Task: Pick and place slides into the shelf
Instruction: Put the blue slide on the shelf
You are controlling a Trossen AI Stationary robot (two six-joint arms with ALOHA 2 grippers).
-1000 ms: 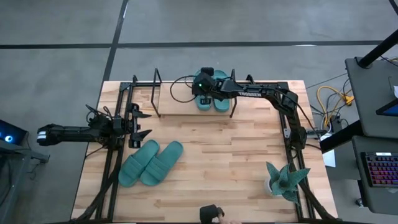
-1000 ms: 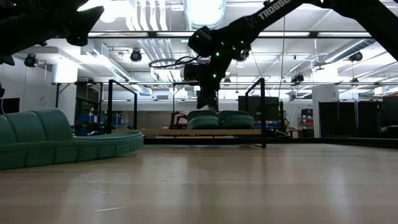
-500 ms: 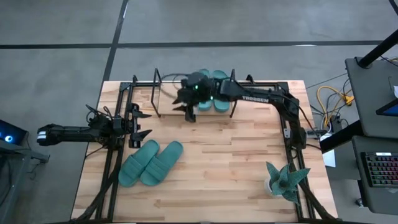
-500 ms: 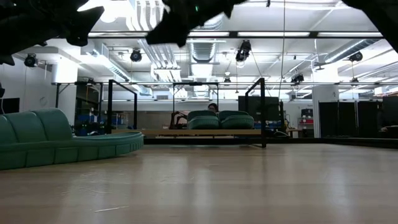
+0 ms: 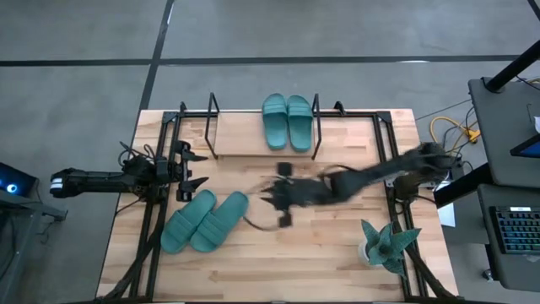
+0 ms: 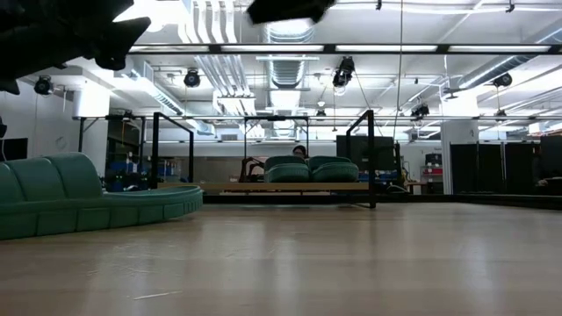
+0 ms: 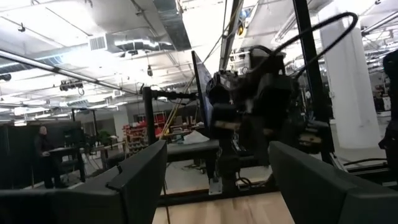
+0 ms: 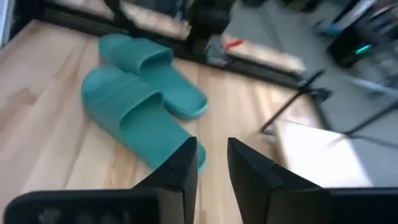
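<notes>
Two teal-green slides (image 5: 287, 122) with wide straps and open toes are sitting side by side on the shelf (image 5: 238, 133), a low rack of thin black rods and a pale board at the far edge of the desk (image 5: 321, 245). The other pair of slides (image 5: 205, 220) is lying on the desk's left half, angled, the two touching along their sides; in the right wrist view this pair (image 8: 140, 102) is showing its ribbed straps and smooth rounded soles. The desk is a light wooden plank top, and a teal spiky ornament (image 5: 387, 246) is standing near its front right corner. Grey concrete floor is surrounding the desk, and the low view is showing a workshop hall with ceiling ducts and strip lights behind the shelf (image 6: 290, 186). The right gripper (image 5: 272, 203) is reaching across mid-desk, just right of the loose pair, its arm stretching back to the right edge; its jaws are standing a narrow gap apart with nothing between them. The left gripper (image 5: 192, 170) is waiting at the left edge, above the loose pair, jaws spread wide and holding nothing.
</notes>
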